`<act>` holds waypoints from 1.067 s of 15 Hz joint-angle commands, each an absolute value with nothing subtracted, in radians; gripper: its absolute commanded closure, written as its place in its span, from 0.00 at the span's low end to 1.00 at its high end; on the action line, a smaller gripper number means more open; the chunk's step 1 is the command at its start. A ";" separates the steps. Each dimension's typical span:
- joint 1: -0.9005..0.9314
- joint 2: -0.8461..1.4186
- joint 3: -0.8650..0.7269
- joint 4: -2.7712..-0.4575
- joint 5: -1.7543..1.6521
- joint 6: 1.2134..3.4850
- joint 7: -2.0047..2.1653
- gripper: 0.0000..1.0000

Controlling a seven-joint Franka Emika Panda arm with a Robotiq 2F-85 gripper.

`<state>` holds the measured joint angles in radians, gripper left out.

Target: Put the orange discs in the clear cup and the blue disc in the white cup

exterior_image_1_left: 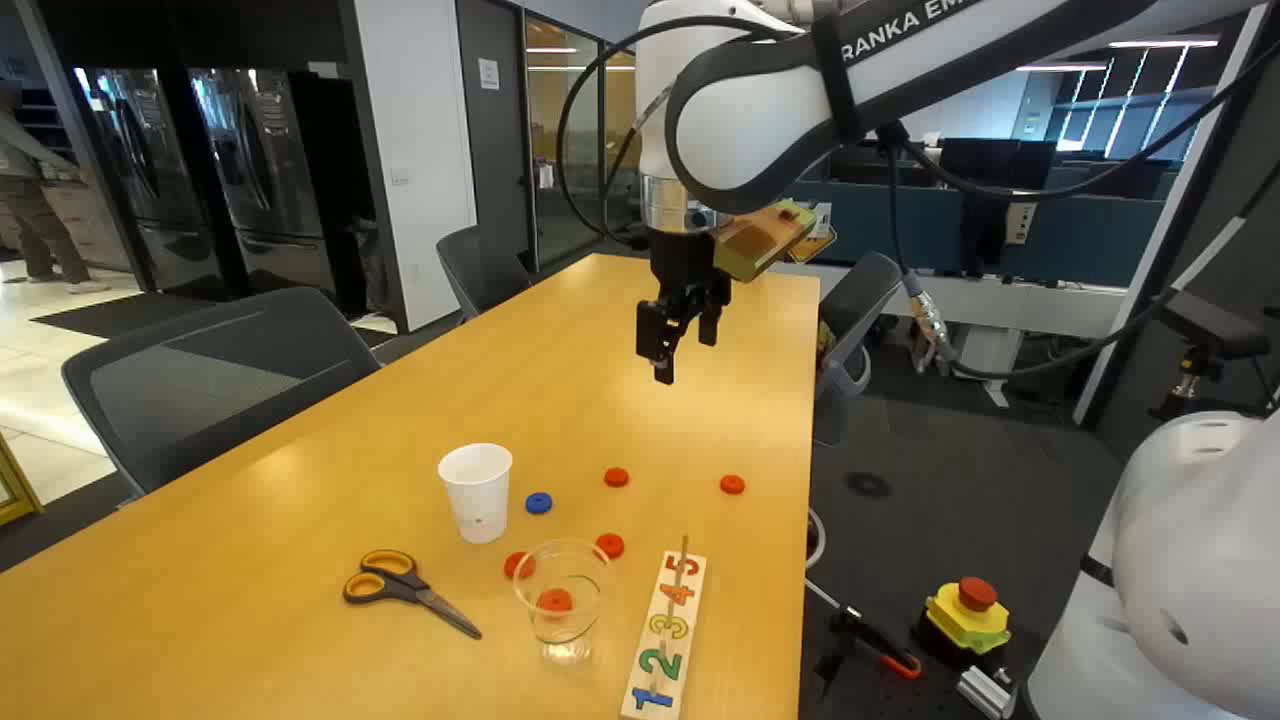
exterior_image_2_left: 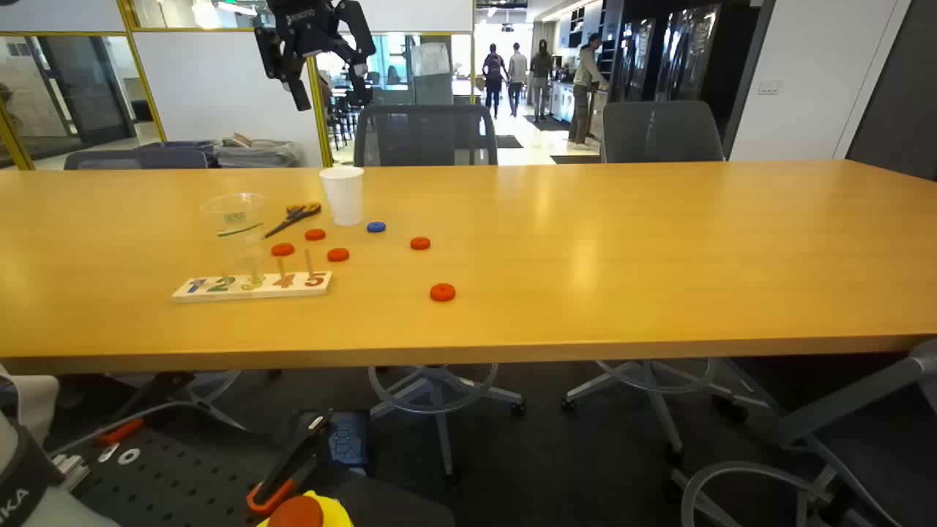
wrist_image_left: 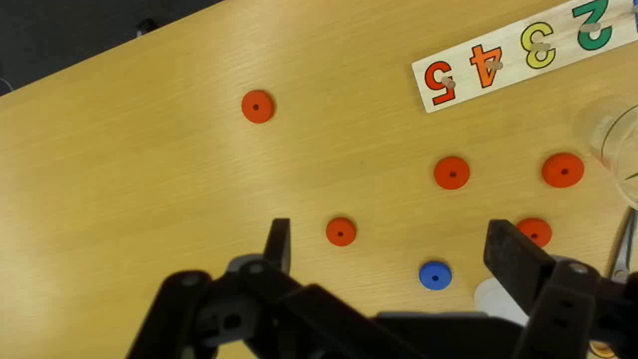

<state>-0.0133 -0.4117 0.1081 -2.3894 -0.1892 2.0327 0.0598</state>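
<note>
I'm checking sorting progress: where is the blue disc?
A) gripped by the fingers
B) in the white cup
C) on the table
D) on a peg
C: in both exterior views the blue disc lies on the table, beside the white cup, not in it.

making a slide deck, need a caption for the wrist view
Open gripper over a table holding five orange discs, one blue disc and a numbered peg board.

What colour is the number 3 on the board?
Yellow with dark edges; the number 3 shows best in the wrist view.
</note>
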 commanded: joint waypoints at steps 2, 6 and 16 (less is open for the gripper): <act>0.001 -0.413 0.096 -2.376 -0.194 2.029 0.064 0.00; 0.001 -0.417 0.096 -2.373 -0.194 2.029 0.064 0.00; 0.002 -0.423 0.087 -2.384 -0.190 2.043 0.050 0.00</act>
<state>-0.0129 -0.4168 0.1074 -2.3760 -0.1891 2.0313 0.0598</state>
